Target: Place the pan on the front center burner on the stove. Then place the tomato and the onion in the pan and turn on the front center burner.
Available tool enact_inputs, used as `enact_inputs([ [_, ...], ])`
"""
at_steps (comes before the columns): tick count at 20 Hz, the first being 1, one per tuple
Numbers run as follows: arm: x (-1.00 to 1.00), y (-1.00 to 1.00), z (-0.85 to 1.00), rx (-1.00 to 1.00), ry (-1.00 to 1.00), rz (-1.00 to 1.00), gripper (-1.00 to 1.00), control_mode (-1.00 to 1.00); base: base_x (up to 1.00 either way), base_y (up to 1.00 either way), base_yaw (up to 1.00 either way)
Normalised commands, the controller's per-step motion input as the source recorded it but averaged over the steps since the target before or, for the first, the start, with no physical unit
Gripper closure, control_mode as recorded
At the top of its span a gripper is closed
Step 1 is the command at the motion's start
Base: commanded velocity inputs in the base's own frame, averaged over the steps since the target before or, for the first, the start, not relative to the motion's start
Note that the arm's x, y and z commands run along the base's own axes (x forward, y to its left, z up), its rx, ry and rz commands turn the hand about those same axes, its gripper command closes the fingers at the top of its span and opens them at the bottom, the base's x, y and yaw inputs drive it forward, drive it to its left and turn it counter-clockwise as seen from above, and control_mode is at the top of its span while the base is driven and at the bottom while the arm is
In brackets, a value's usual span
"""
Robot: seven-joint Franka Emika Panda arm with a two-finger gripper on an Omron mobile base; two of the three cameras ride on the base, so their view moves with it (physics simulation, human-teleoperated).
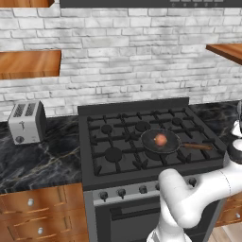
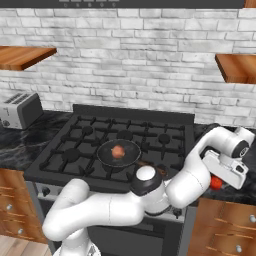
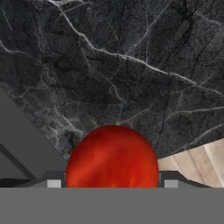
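The dark grey pan (image 1: 171,147) (image 2: 104,154) sits on the stove (image 1: 113,158) (image 2: 65,155) at front center, covering the front center burner, with its wooden handle (image 1: 197,146) pointing right. The pinkish onion (image 1: 161,139) (image 2: 118,151) lies inside it. The bright red tomato (image 3: 112,153) (image 2: 215,184) is held above the black marble counter to the right of the stove. My gripper (image 3: 112,183) (image 2: 219,179) hangs over it, pointing down, a finger tip pressed against each side of the tomato.
A steel toaster (image 1: 26,122) (image 2: 19,110) stands on the counter left of the stove. Knobs (image 1: 121,192) line the stove's steel front. Wooden shelves (image 1: 28,64) (image 2: 235,67) hang on the brick wall. The counter's front edge and the wooden floor (image 3: 197,162) lie close beside the tomato.
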Motion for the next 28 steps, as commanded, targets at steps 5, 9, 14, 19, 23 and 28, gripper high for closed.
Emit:
enact_inputs([
  [5, -0.38, 0.12, 0.73, 0.02, -0.11, 0.0, 1.0, -1.0, 0.0, 0.0, 0.0],
  [9, -0.23, 0.46, 0.66, 0.0, -0.1, 0.0, 1.0, -1.0, 0.0, 0.0, 0.0],
  [14, -0.16, 0.77, 0.61, 0.0, -0.1, 0.0, 1.0, -1.0, 0.0, 0.0, 0.0],
  [19, -0.18, 0.97, 0.52, 0.0, -0.11, 0.0, 1.0, -1.0, 0.0, 0.0, 0.0],
  [23, -0.19, 1.0, 0.47, 0.0, -0.13, 0.0, 1.0, -1.0, 0.0, 0.0, 0.0],
  [28, -0.12, 1.0, 0.46, -0.03, -0.13, 0.0, 1.0, -1.0, 0.0, 0.0, 0.0],
])
